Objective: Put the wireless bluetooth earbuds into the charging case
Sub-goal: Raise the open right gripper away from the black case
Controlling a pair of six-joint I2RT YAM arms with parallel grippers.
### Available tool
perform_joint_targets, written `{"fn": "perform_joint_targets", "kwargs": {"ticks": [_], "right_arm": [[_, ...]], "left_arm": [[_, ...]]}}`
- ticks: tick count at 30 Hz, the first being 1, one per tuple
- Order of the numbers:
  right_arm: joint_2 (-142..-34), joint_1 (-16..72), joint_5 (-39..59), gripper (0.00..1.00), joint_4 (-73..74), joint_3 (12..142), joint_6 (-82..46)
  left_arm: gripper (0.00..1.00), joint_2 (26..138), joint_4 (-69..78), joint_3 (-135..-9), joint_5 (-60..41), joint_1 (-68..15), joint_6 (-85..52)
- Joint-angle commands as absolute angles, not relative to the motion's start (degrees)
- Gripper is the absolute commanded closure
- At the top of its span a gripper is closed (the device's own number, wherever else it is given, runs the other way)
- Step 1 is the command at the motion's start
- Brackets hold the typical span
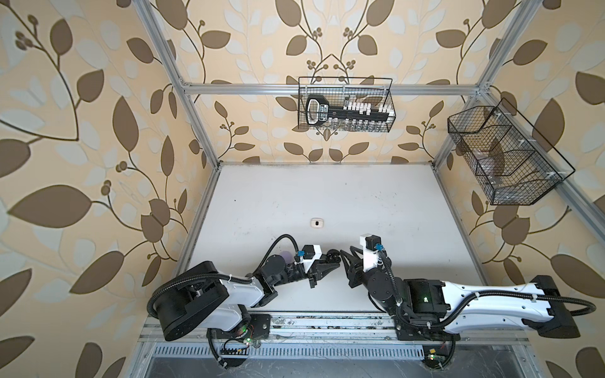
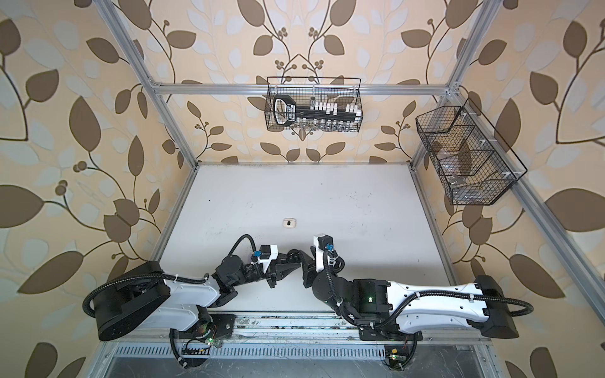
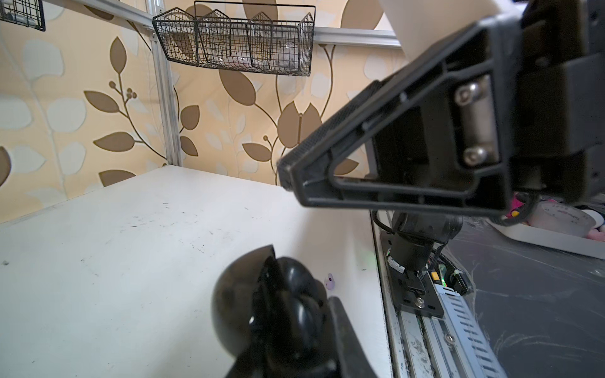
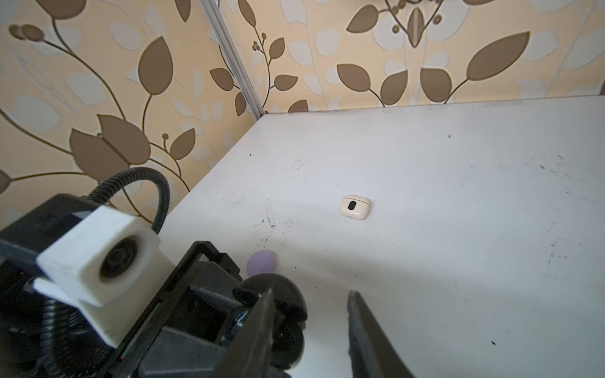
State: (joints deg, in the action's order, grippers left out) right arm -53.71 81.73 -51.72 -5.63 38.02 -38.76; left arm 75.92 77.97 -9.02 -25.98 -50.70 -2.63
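The left claw (image 1: 330, 260) grips the open black case (image 3: 248, 304) over the desk (image 4: 458, 196), the right claw (image 4: 311, 294) part-open and empty beside it, so the work seems between earbuds, next bringing the right claw in on the open case.

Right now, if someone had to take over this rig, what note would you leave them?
Grippers: left gripper is shut on the open black case. The right gripper has its jaws open and empty, right beside that case.
Things: white case sits closed on the table, farther back. The lavender case is on the table behind the left gripper. One lavender earbud lies loose on the table.
Done: unclear; the black case's inside is too dark to read.
Left: at least the lavender earbud has to go into a case.
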Motion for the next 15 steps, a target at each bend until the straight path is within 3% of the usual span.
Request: {"fn": "perform_joint_targets", "kwargs": {"ticks": [1,15], "right_arm": [[-54.27,82.10,-50.72,0.59,-7.84,41.13,-38.10],[-62.55,78.44,-45.87,0.60,-12.64,44.38,-41.12]], "left_arm": [[1.00,74.20,80.77,-8.70,-28.25,-51.23,-0.79],[1.00,69.91,76.62,-8.79,-29.09,-51.24,0.30]]}}
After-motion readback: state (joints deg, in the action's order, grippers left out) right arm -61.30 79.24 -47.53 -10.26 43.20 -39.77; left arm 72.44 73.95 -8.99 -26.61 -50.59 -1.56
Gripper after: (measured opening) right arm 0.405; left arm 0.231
